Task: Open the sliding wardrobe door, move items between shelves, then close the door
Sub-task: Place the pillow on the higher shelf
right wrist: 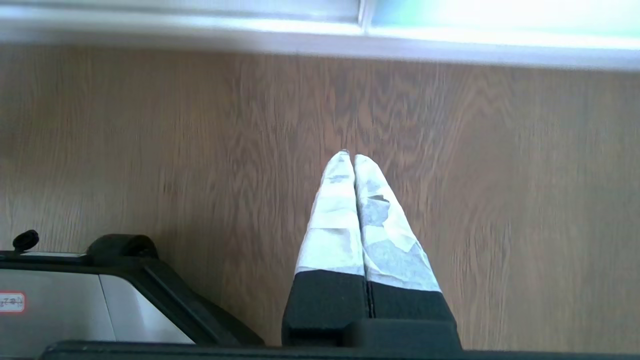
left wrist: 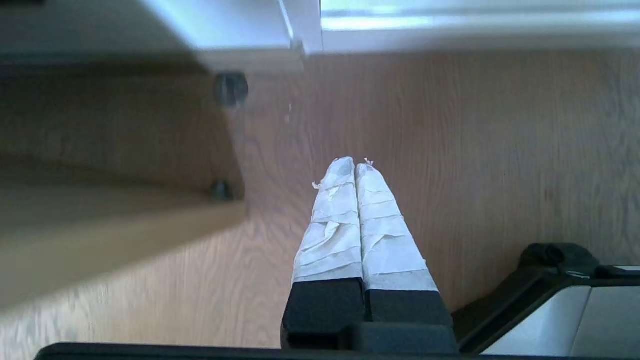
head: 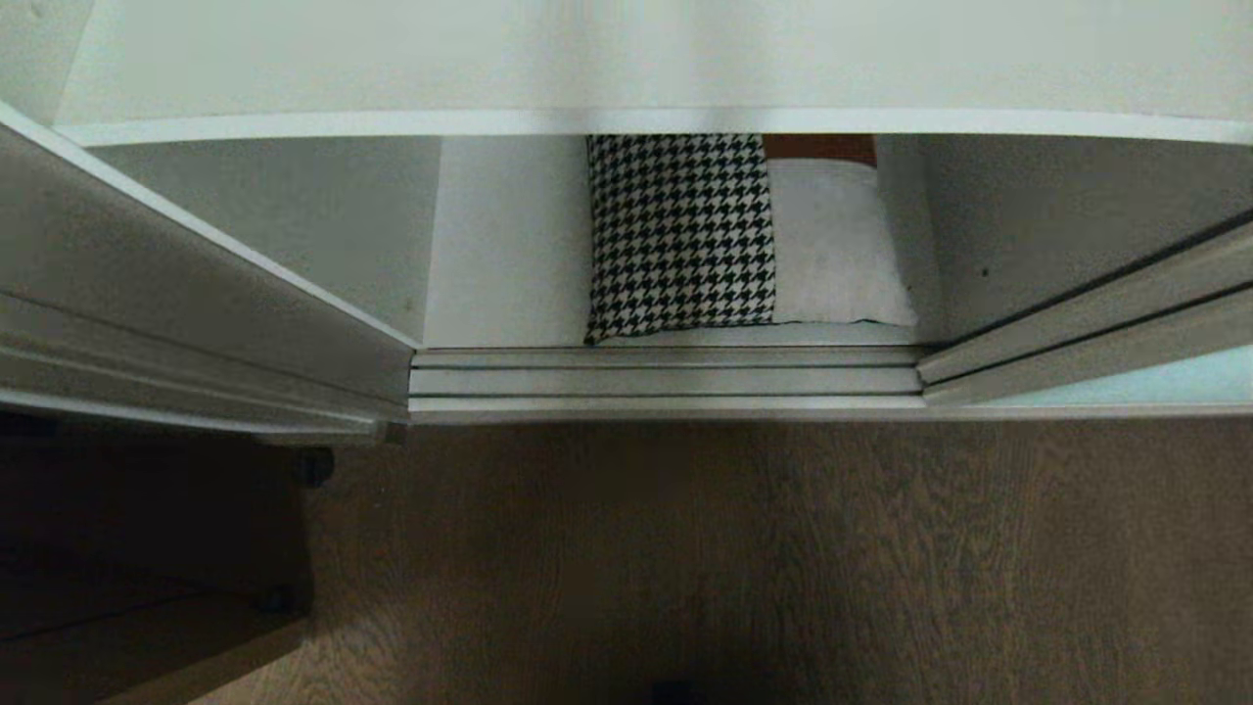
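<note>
The wardrobe stands open in the head view. The cushion [head: 724,240], houndstooth beside light grey with a rust-brown strip behind, lies on the bottom shelf [head: 504,255], partly hidden under a higher white shelf [head: 626,69]. The sliding wardrobe door [head: 1126,384], pale aqua glass in a silver-white frame, stands pushed to the right. Neither arm shows in the head view. My left gripper [left wrist: 355,165] and my right gripper [right wrist: 349,156] both hang over the wooden floor, well short of the wardrobe. Their taped fingers are pressed together, with nothing held.
The ridged floor track [head: 666,382] runs along the wardrobe's front. A white-grey side wall [head: 196,284] bounds the opening on the left. A wooden piece of furniture [head: 137,597] on dark castors [head: 313,466] stands at the left. My own base [left wrist: 550,305] is near both grippers.
</note>
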{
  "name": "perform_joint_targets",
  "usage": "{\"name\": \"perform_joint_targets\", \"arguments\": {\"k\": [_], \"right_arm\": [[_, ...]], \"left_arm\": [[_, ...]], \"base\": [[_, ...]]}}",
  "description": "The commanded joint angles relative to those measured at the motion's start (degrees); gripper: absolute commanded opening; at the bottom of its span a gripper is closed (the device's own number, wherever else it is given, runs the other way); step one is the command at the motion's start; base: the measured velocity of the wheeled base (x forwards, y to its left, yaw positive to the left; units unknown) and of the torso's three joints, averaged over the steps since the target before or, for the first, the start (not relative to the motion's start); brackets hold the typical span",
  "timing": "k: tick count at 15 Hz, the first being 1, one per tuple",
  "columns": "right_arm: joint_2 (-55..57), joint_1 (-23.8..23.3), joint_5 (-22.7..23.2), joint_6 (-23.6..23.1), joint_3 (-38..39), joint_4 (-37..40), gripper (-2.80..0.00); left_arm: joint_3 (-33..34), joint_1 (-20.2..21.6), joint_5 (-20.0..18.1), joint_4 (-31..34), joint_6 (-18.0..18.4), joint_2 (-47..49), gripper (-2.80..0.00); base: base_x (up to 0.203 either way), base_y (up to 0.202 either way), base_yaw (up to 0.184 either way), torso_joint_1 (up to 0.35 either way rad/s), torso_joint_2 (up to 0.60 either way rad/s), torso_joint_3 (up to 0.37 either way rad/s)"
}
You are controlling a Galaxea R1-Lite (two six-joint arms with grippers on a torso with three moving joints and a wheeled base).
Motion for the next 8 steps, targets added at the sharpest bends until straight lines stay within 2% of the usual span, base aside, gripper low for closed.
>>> {"name": "perform_joint_targets", "arguments": {"k": [1,2,8], "right_arm": [[-0.01,0.00,0.00,-0.03,0.07,-0.02,-2.80],[-0.01,0.00,0.00,-0.08,0.00,-0.02,-2.80],[-0.01,0.00,0.00,0.01,0.00,-0.02,-2.80]], "left_arm": [[0.09,0.01,-0.06,-0.07,0.03,0.13,-2.80],[0.09,0.01,0.02,-0.07,-0.06,0.13,-2.80],[0.09,0.01,0.12,0.02,-0.85,0.13,-2.80]], "base": [[0.179,0.000,-0.001,0.006,0.00,0.002],[0.132,0.000,0.000,0.014,0.00,-0.001],[0.000,0.000,0.000,0.000,0.00,0.000]]}}
